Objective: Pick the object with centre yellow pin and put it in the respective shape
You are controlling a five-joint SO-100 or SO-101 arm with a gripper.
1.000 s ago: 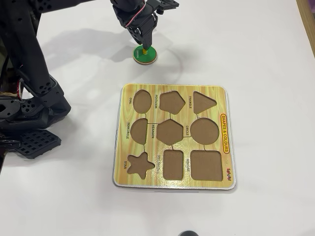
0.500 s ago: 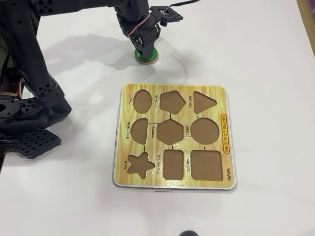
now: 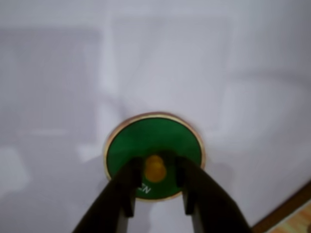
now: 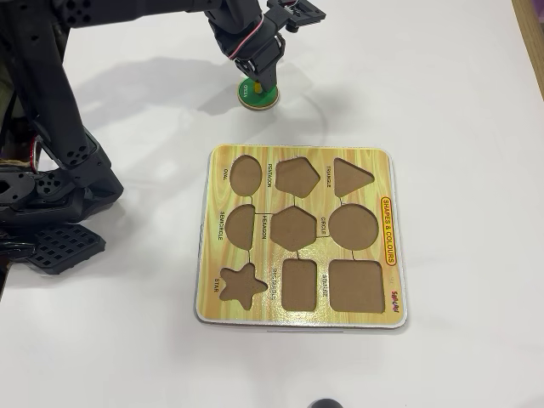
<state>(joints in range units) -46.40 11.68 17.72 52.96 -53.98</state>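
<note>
White tabletop (image 3: 58,73) fills the wrist view, and right in the lower middle sits the small flat green round disc with a pale wooden rim (image 3: 160,136), its tiny yellow knob (image 3: 155,168) dead centre. The black two-finger gripper (image 3: 155,171) comes up from the bottom edge, one finger on each side of that knob, with a gap still showing: open around the pin. A strip of wood-grain shows at the bottom right corner.

Over to the overhead view: the disc (image 4: 252,101) lies on the white table beyond the top edge of the yellow wood-grain puzzle board (image 4: 297,316), apart from it. The gripper (image 4: 257,87) stands right over the disc. The round brown cut-out labelled CIRCLE (image 4: 353,226) sits at the board's middle right, well apart from the disc.
</note>
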